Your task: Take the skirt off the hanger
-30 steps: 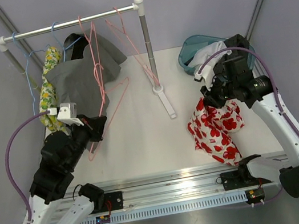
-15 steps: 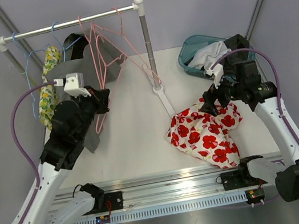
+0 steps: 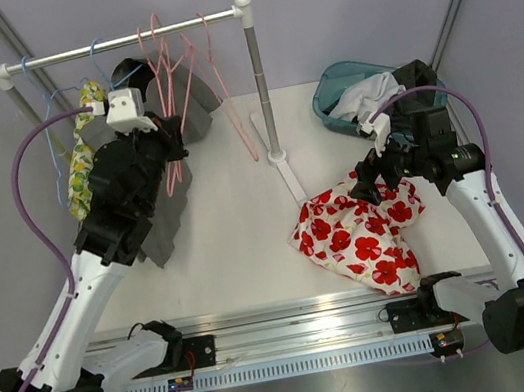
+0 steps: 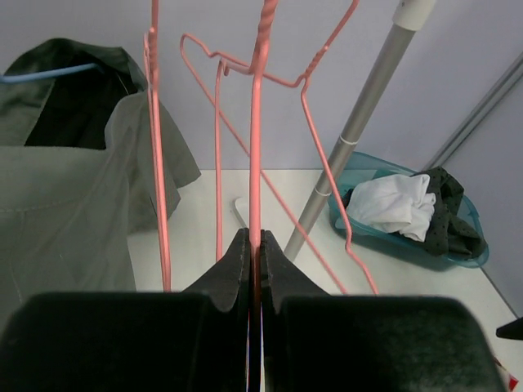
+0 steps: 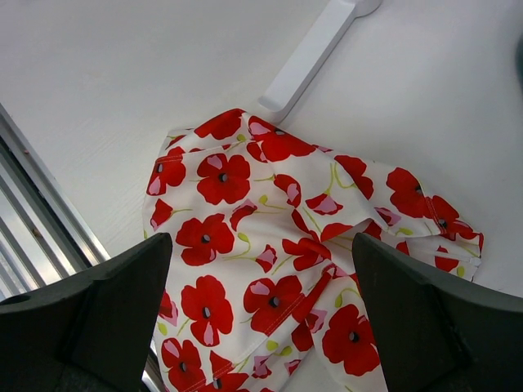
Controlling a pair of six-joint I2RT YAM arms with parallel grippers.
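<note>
Since half a second ago the left hand (image 3: 174,142) has climbed toward the rail (image 3: 128,39), carrying the pink hanger (image 3: 164,81) up with it, while the right arm and the skirt have stayed put. The left hand is clenched on the hanger's wire, which runs straight up between its closed fingers in the left wrist view, with the grey garment (image 3: 159,214) hanging at its 7 o'clock in the top view. The red-poppy skirt (image 3: 356,240) is off the hanger and lies crumpled on the surface (image 3: 248,229), well apart from the left hand at its 4 o'clock. The right hand (image 3: 369,182) is released, fingers spread wide, over the skirt's upper edge; the cloth spreads away toward its 7 o'clock.
</note>
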